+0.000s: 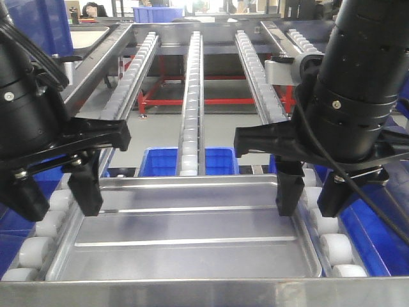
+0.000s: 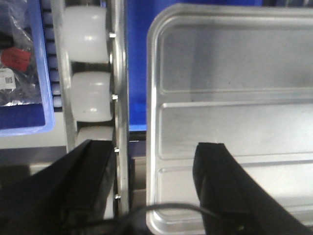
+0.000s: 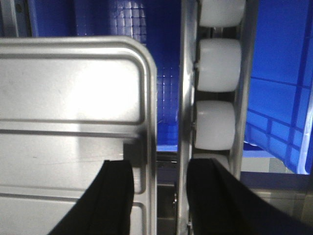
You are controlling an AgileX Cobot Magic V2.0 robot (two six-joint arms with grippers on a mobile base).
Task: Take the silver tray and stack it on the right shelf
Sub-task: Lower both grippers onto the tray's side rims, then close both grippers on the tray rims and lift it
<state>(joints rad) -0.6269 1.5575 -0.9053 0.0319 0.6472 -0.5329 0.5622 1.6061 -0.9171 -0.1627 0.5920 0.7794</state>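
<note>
Evidently the silver tray (image 1: 192, 240) is lying flat on the front section of the rack, carried by the white roller rails on both sides and set just behind the broad front bar (image 1: 192, 294). Both grippers are spread open and nothing is held. The left gripper (image 1: 57, 199) is placed astride the tray's left rim, with 1 finger inside the tray and 1 over the rail, and the right gripper (image 1: 312, 198) is set likewise over the right rim. No clamping on either rim is seen in the wrist views, though contact at the very fingertips cannot be ruled out. Judged from this, the tray is yet to be grasped, and the closing of the 2 grippers on its rims seems next.
</note>
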